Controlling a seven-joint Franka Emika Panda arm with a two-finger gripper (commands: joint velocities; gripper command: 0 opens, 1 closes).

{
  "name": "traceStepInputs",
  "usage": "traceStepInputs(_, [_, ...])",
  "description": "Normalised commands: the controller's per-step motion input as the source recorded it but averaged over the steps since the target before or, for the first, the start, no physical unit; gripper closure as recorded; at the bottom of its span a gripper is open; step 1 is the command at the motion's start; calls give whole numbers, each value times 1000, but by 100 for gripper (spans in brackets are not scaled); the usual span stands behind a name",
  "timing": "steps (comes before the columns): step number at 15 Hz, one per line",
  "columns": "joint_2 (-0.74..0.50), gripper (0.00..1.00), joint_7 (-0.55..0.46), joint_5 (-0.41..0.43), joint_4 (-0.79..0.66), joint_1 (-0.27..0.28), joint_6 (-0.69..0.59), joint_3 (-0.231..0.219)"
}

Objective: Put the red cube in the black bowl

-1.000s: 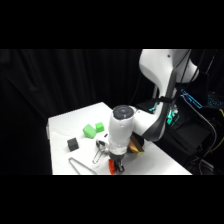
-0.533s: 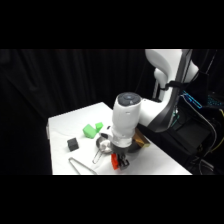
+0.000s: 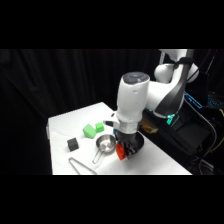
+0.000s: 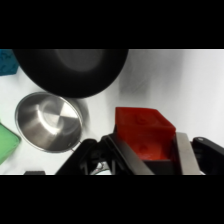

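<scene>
At the near edge of the white tabletop (image 3: pixel 165 160), metal tongs (image 3: pixel 82 166) lie flat, partly cut off by the frame. Just beyond them, the robot's pincer (image 3: pixel 123 150) hangs above the surface, clenched on the red cube (image 4: pixel 144 134), which sits lifted between the two fingers (image 4: pixel 184 157); from the side the cube shows as a bright orange-red patch at the pincer's tip. Beside the pincer stands a shiny steel pot (image 3: pixel 104 144), its long handle pointing toward the tongs, and a dark grey cube (image 3: pixel 73 144) rests near it, further toward the tabletop's edge. The black bowl (image 4: pixel 75 70) sits just past the pot, the two almost touching in the wrist view; from the side it is mostly hidden behind the pincer, only its dark rim showing. The held cube is beside the bowl, not over it. A green cube (image 3: pixel 90 130) and a second green block (image 3: pixel 99 125) lie further back. Behind everything, the white arm (image 3: pixel 137 97) bends down from its base before a black curtain.
</scene>
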Motion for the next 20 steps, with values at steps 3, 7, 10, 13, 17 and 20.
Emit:
traceStepInputs(3, [-478,74,-153,-115,-366,-234,-91,145])
traceStepInputs(7, [-429,74,-150,-80,-370,-240,-55,137])
traceStepInputs(10, [-388,74,-144,-46,-356,-217,-37,130])
traceStepInputs(13, [-355,74,-131,-15,-322,-179,-26,134])
traceStepInputs(17, [-292,74,-125,6,-301,-157,21,123])
traceStepInputs(20, [-210,74,-141,31,-287,-146,105,102])
